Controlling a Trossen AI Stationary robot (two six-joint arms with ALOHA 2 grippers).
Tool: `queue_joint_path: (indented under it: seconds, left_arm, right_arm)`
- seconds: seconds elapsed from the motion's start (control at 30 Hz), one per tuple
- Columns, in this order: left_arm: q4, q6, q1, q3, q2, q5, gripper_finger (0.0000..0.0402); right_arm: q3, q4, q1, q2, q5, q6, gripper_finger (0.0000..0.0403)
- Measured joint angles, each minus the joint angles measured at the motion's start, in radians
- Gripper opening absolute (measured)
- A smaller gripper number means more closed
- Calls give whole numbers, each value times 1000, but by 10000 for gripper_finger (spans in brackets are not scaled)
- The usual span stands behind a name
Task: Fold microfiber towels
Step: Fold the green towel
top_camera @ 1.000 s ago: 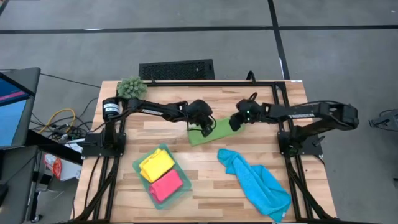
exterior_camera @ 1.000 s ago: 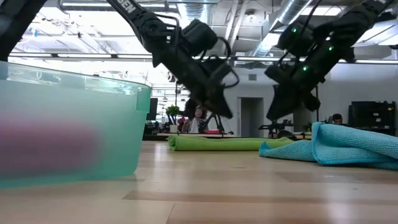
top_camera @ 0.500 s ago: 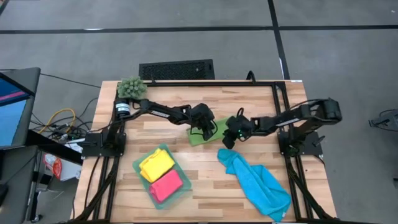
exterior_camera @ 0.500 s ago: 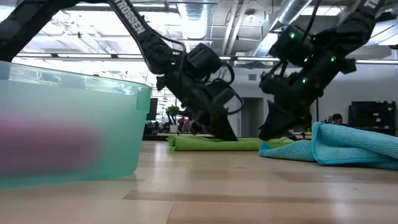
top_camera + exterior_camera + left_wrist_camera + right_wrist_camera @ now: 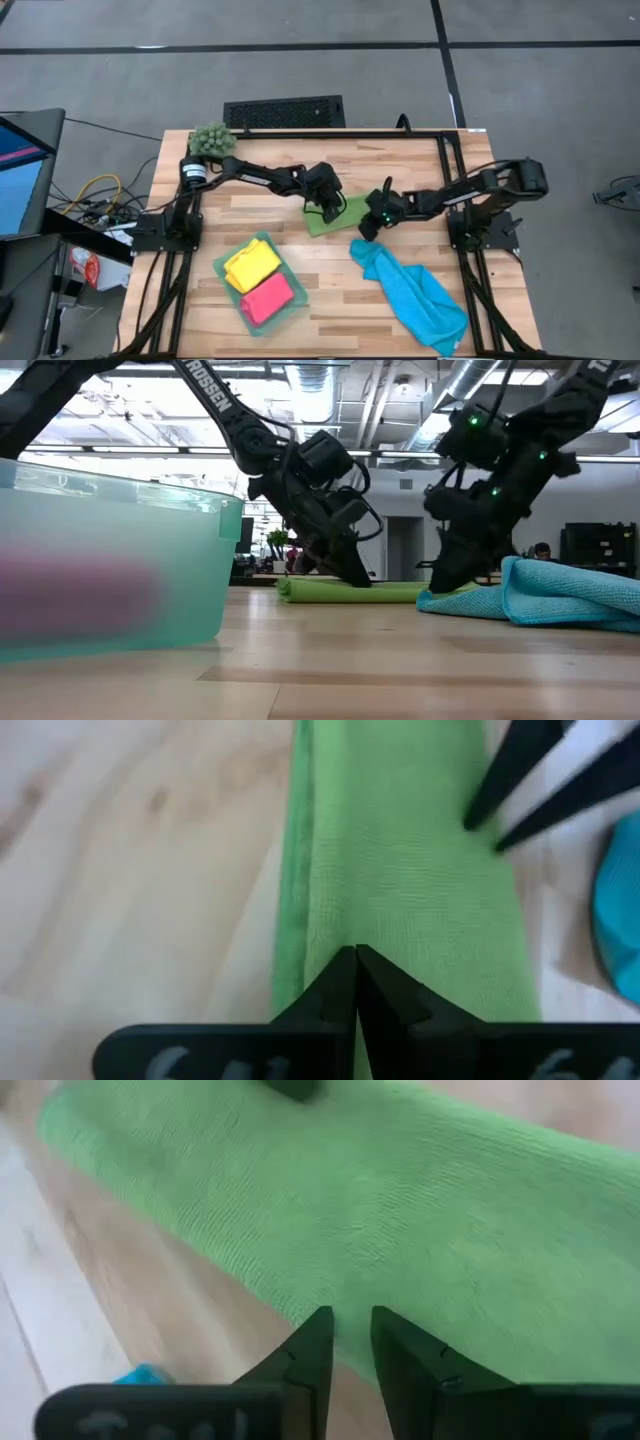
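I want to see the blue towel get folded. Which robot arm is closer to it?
Right. The right tool is low over the green towel, just beside the blue towel. The left tool is shut on the green towel's other end, farther off.

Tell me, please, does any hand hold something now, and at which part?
The left hand is shut down on the green towel, but an actual pinch cannot be told. The right hand is slightly open at the towel's edge, gripping nothing visible.

In the low view the tray [image 5: 110, 560] is a big blur cut off at the left edge, and the pink towel [image 5: 80, 595] inside is only a smear. The 2 arms hide much of the green towel [image 5: 345, 212] from above.
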Motion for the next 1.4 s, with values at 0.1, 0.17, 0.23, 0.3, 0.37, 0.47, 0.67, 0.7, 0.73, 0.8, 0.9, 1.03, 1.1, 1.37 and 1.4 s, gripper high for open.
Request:
queue_joint_path:
  seconds: [0.1,0.17,0.23,0.3,0.37,0.47,0.67,0.7,0.73,0.8,0.9,1.03,1.1,1.37,1.4]
  left_arm:
    - [-26,11,9,0,-36,8,0]
    - [-15,-8,11,0,-58,9,0]
    - [4,-41,9,0,-74,18,0]
    - [46,-57,2,1,-75,33,0]
    - [74,-77,-5,1,-74,45,0]
    - [125,-89,-17,2,-59,47,0]
    - [142,-80,-25,0,-48,24,0]
    - [141,-73,-25,0,-48,15,0]
    - [141,-65,-25,0,-48,12,0]
    - [142,-56,-23,0,-48,5,0]
    - [137,-55,-18,0,-48,-4,0]
    - [132,-45,-18,0,-48,-15,0]
    - [130,-29,-18,0,-48,-17,0]
    - [99,1,-18,0,-48,-46,0]
    - [99,2,-18,0,-48,-46,0]
  right_arm:
    - [0,-73,-8,-84,7,51,98]
    - [1,-136,-23,-148,6,131,98]
    - [1,-211,-45,-211,11,224,98]
    - [1,-316,-68,-274,16,291,103]
    - [2,-413,-93,-320,18,321,115]
    - [1,-588,-145,-359,43,325,145]
    - [1,-650,-233,-334,50,269,227]
    - [1,-636,-247,-326,50,255,238]
    - [2,-609,-256,-313,51,248,246]
    - [2,-567,-259,-283,51,243,253]
    - [2,-503,-255,-237,49,234,253]
    - [2,-460,-235,-161,45,225,244]
    - [8,-462,-236,-121,50,222,239]
    - [11,-481,-229,-89,62,215,188]
    - [9,-484,-229,-93,60,215,174]
